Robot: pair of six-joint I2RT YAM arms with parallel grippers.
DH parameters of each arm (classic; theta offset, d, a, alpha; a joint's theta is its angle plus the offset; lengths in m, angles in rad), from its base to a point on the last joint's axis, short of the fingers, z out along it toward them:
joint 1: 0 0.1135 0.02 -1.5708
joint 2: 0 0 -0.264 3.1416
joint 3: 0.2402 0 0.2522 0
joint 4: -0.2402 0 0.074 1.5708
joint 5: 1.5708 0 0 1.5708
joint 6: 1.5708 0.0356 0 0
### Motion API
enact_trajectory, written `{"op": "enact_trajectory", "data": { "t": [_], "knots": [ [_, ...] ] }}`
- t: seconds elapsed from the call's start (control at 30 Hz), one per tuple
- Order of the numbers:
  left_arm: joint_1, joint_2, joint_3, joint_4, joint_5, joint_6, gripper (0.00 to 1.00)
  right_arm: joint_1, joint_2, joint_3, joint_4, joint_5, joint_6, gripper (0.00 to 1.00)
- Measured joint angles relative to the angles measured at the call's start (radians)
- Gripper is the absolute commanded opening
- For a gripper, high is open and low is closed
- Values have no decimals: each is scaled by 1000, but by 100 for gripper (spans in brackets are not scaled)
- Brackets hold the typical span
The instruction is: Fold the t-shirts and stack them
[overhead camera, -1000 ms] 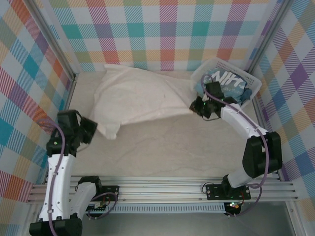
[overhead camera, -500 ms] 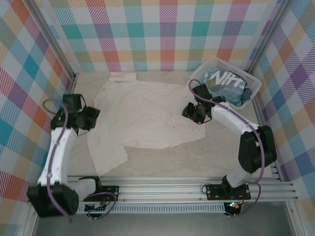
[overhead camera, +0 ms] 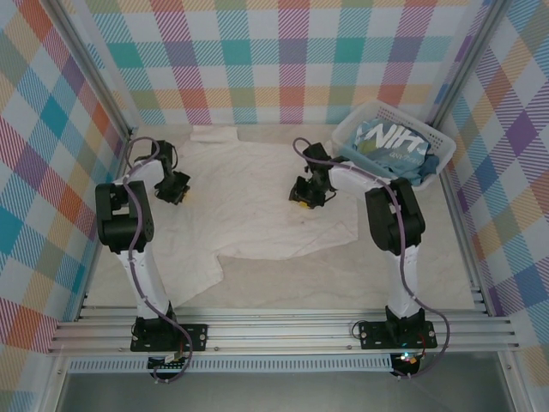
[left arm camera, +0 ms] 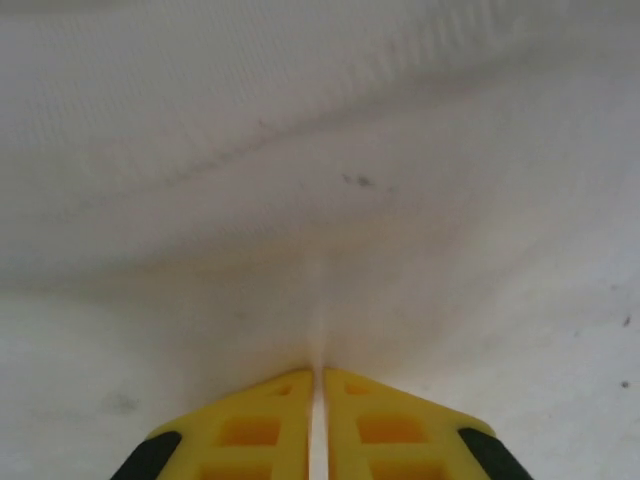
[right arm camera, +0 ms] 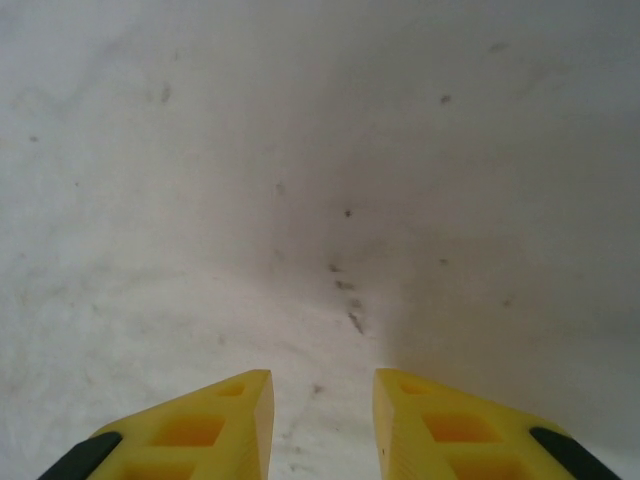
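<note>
the cream t-shirt [overhead camera: 257, 206] lay spread flat and unfolded mid-table, while the blue t-shirt [overhead camera: 390, 144] sat bunched in the basket [overhead camera: 346, 131] toward 1 o'clock, so no fold or stack had been made yet. the left gripper [left arm camera: 318, 372], at the cream shirt's 9 o'clock edge, looked closed and empty just over it; the right gripper [right arm camera: 322, 375], toward 3 o'clock, hung part-open over the cloth, holding nothing.

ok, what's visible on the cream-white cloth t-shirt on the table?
The cream-white cloth t-shirt lies spread mostly flat on the table. It is lightly wrinkled and flecked with small dark specks, and a flap trails toward the near left. The left gripper is shut at a crease by its left edge. The right gripper is open over its right half.
</note>
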Motion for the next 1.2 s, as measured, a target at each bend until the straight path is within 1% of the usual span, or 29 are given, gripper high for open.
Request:
{"op": "enact_trajectory", "data": {
  "t": [0.1, 0.2, 0.27, 0.3, 0.37, 0.43, 0.5, 0.6, 0.7, 0.83, 0.87, 0.93, 1.0, 1.07, 1.13, 1.2],
  "knots": [
    [46, -87, -130, 18, -16, 12, 4, 35, 58, 61, -27, -13, -3, 32],
    [71, -198, -272, 1, -32, 17, 4, 59, 83, 100, -45, -19, -2, 32],
    [74, -257, -322, -30, -38, 16, 5, 69, 87, 103, -51, -19, 2, 32],
    [69, -274, -320, -44, -39, 16, 6, 72, 87, 103, -53, -21, 4, 32],
    [56, -288, -274, -62, -46, 16, 8, 72, 87, 103, -55, -22, 5, 32],
    [43, -275, -180, -72, -50, 16, 9, 71, 87, 107, -59, -22, 5, 31],
    [34, -230, -36, -81, -55, 13, 11, 71, 87, 114, -68, -14, 4, 31],
    [26, -133, 124, -72, -52, 13, 13, 71, 87, 132, -81, 26, -3, 32],
    [20, -25, 198, -99, -39, 14, 13, 68, 87, 166, -95, 77, -23, 32],
    [0, 132, 262, -149, -35, 22, 13, 57, 88, 234, -118, 114, -50, 32],
    [-6, 160, 268, -163, -35, 24, 13, 53, 90, 249, -119, 120, -55, 32],
    [-11, 170, 307, -184, -40, 27, 11, 46, 101, 272, -120, 126, -60, 32],
    [-15, 170, 317, -192, -51, 37, 9, 44, 133, 302, -131, 125, -63, 32],
    [-15, 162, 275, -204, -64, 43, 8, 42, 173, 330, -142, 121, -64, 32],
    [-8, 102, 185, -177, -75, 44, 7, 43, 211, 343, -154, 117, -64, 32],
    [-2, 16, 42, -180, -82, 44, 7, 45, 221, 362, -170, 106, -63, 32]
  ]
}}
